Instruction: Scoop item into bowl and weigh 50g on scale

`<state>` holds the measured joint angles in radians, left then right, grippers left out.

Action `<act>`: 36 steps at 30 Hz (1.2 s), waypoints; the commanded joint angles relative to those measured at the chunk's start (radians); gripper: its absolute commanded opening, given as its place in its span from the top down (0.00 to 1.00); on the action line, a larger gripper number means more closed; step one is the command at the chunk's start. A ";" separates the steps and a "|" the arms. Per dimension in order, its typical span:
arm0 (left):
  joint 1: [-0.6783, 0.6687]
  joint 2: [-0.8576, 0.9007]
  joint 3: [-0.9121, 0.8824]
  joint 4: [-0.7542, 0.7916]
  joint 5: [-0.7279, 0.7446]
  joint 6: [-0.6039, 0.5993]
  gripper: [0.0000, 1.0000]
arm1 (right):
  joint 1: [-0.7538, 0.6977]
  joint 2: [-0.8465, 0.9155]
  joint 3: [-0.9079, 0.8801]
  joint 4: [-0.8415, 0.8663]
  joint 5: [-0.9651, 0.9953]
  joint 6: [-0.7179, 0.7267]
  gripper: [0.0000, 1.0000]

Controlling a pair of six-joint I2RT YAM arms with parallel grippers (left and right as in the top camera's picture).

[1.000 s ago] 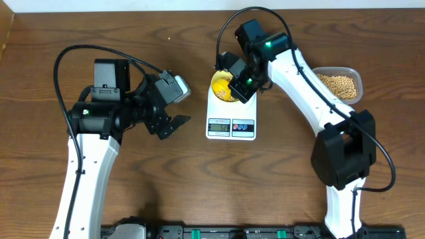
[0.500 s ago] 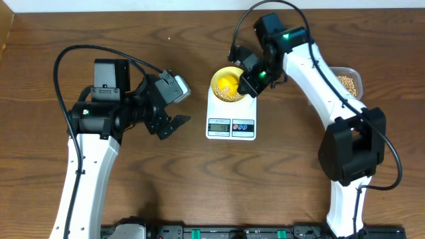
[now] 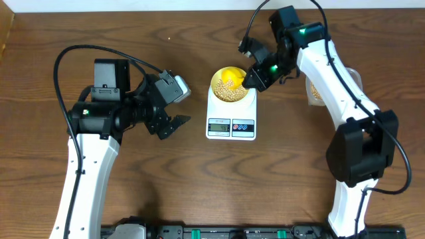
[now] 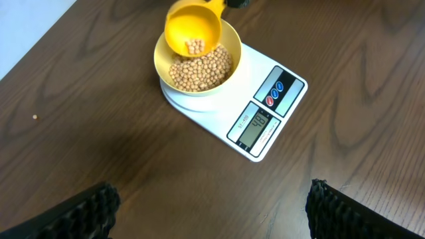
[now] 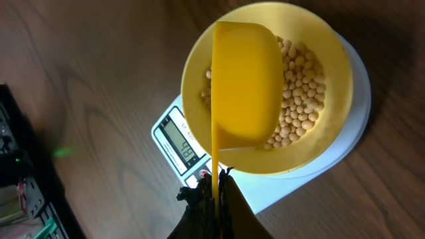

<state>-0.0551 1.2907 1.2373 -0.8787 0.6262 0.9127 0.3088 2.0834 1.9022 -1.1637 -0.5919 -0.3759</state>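
The pale yellow bowl point(image 3: 232, 97) stands on the white scale point(image 3: 231, 119) and holds many tan beans point(image 3: 234, 92). My right gripper point(image 3: 255, 75) is shut on the handle of a bright yellow scoop point(image 3: 229, 76), held tilted over the bowl's far side. In the right wrist view the scoop point(image 5: 246, 83) covers part of the bowl point(image 5: 332, 40) and its beans point(image 5: 300, 86); the jaws point(image 5: 216, 182) clamp the thin handle. In the left wrist view the scoop point(image 4: 192, 30) still holds a few beans above the bowl point(image 4: 163, 73). My left gripper point(image 3: 174, 125) is open and empty, left of the scale.
The clear plastic tub of beans point(image 3: 313, 93) lies at the right, mostly hidden under my right arm. The scale's display point(image 4: 259, 124) faces the table's front. A stray bean point(image 4: 34, 117) lies on the wood to the left.
My right arm has swung right and back, drawing the scoop from deep in the bowl to its far edge. More beans now show in the bowl. The left arm has not moved.
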 commanded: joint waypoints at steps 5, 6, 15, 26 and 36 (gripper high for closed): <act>0.004 0.008 -0.007 -0.002 0.013 -0.010 0.08 | -0.008 -0.056 -0.004 0.000 -0.015 0.009 0.99; 0.004 0.008 -0.007 -0.002 0.013 -0.010 0.08 | -0.008 -0.056 -0.004 -0.001 -0.003 0.009 0.99; 0.004 0.008 -0.007 -0.002 0.013 -0.010 0.08 | 0.007 -0.061 -0.004 0.001 0.026 0.010 0.99; 0.004 0.008 -0.007 -0.002 0.013 -0.010 0.08 | 0.049 -0.084 0.008 0.005 0.174 0.009 0.99; 0.004 0.008 -0.007 -0.002 0.013 -0.010 0.08 | 0.073 -0.084 0.008 0.008 0.219 0.008 0.99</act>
<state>-0.0551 1.2907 1.2373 -0.8787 0.6262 0.9127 0.3798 2.0327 1.9022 -1.1576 -0.3927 -0.3756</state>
